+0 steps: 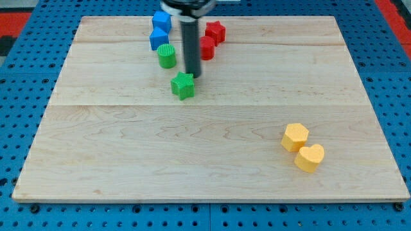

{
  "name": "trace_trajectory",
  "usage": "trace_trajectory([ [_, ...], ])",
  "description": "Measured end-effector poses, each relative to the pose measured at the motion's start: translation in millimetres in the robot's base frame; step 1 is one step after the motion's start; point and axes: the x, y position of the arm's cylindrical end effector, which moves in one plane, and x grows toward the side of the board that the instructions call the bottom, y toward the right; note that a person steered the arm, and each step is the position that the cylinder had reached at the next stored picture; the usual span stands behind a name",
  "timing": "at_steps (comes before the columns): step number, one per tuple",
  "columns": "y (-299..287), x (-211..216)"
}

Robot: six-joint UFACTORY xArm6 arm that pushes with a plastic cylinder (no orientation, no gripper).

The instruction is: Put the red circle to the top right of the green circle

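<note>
Altogether two reds (pixel 215 32), two greens (pixel 167 56).

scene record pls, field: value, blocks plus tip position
red circle: right of the rod, partly hidden by it
green circle: left of the rod
my tip: between the circles, lower, just up-right of green star
red star: up-right of red circle
blue blocks: two, above green circle
yellow blocks: two, lower right

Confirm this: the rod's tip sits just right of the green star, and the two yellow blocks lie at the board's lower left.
Not quite. The yellow blocks lie at the board's lower right, as the camera view shows. My tip does sit just right of the green star, slightly above it.
</note>
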Motion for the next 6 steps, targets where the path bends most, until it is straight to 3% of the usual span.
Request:
trace_trajectory([
  [1,51.4,-11.8],
  [3,12.9,-39.9],
  [4,32.6,-49.6],
  [6,-19.9,-53.2],
])
